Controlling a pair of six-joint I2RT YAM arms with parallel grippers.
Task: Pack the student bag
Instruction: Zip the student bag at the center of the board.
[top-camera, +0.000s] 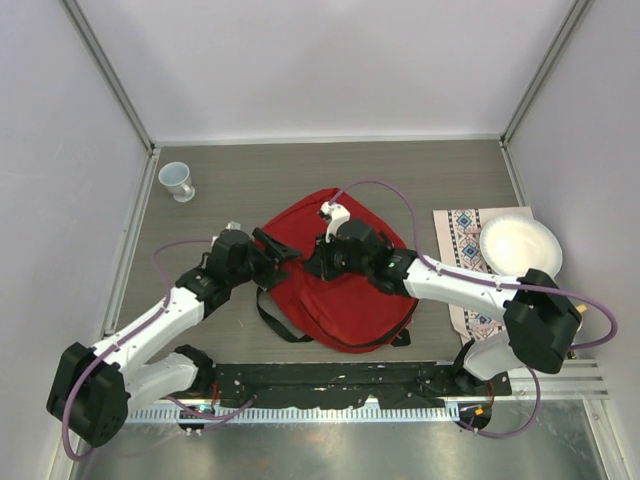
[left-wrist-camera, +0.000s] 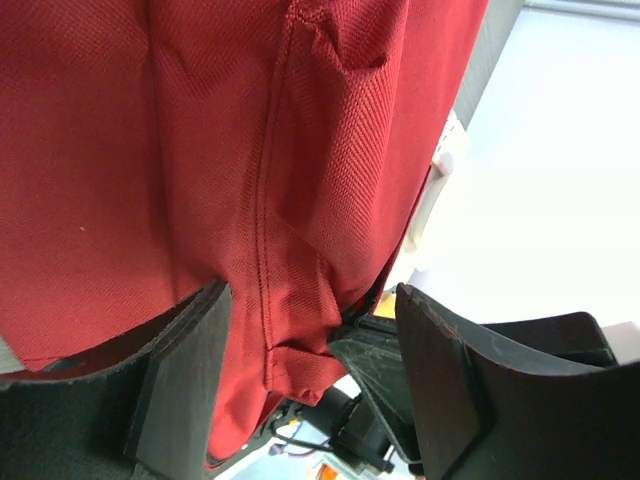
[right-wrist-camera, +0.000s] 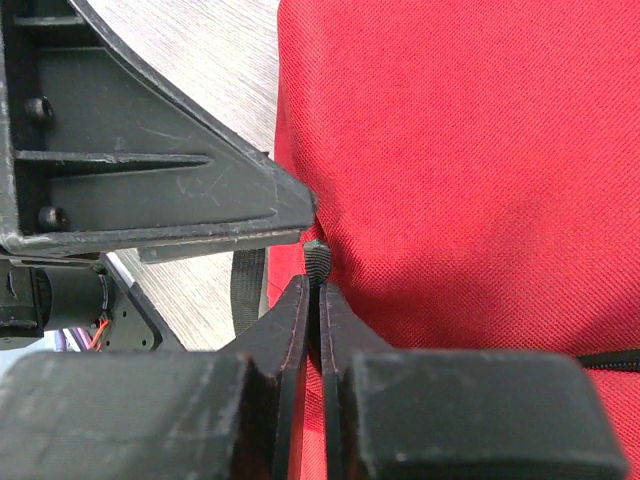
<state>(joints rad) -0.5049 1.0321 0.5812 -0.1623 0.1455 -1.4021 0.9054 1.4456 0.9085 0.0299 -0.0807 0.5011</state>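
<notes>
While both arms reach in from the bottom of the overhead frame, the grey tabletop (top-camera: 250, 175) fills the middle of that view. The student bag (top-camera: 350, 300) lies at its centre, red and rounded, by far the biggest thing on it. Black straps (top-camera: 272, 322) trail from its lower left edge.

The left arm (top-camera: 160, 320) comes up from the lower left to the bag's left edge. Its jaws are spread wide, and in the wrist view a seamed fold of the red fabric (left-wrist-camera: 150, 150) sits between them (whether either side touches it I cannot tell).

The right arm (top-camera: 460, 285) crosses from the lower right, with its wrist over the upper middle of the bag. Its jaws are pressed together, pinching a small black webbing tab (right-wrist-camera: 317, 258) at the edge of the red fabric (right-wrist-camera: 480, 150).

At the right of the overhead frame, well apart from the bag, lies a patterned cloth mat (top-camera: 462, 240). A white plate (top-camera: 518, 248) rests on the mat's right side. In the upper left, a small pale cup (top-camera: 177, 180) stands alone on the tabletop.
</notes>
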